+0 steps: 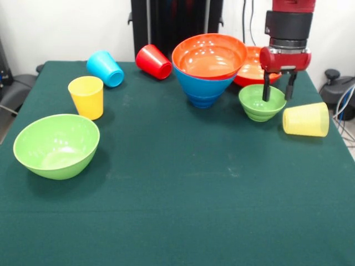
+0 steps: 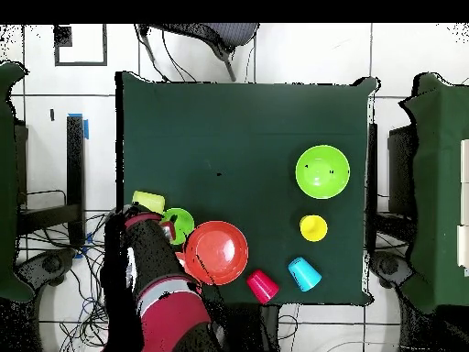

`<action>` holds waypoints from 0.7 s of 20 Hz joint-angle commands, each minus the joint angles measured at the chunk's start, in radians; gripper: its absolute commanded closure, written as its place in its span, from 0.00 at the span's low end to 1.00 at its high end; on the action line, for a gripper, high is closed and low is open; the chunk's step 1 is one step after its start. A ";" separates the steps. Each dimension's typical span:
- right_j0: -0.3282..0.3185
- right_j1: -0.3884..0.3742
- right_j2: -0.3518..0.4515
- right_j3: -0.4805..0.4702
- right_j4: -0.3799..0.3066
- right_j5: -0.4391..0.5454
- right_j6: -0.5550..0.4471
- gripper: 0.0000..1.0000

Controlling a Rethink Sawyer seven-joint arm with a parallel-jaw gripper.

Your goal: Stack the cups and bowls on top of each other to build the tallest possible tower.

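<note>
Jaws parted, straddling small green bowl's (image 1: 259,103) rim; orange-red bowl (image 1: 209,56) nests in blue (image 1: 203,88).

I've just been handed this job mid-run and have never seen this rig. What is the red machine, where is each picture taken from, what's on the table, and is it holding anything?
The red and black machine is a robot arm; its grasping tool ends in two dark fingers. One picture looks across the green table toward the robot; the other looks straight down, with the robot at the bottom.

On the table: a big green bowl, an upright yellow cup, a light blue cup and a red cup on their sides, an orange-red bowl nested in a blue bowl, another orange-red bowl behind, a small green bowl, and a pale yellow cup lying down.

The tool is open and holds nothing; one finger reaches into the small green bowl, the other hangs outside its rim.
</note>
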 commanded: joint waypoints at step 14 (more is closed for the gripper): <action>-0.042 0.136 0.155 -0.001 0.039 0.036 -0.336 0.00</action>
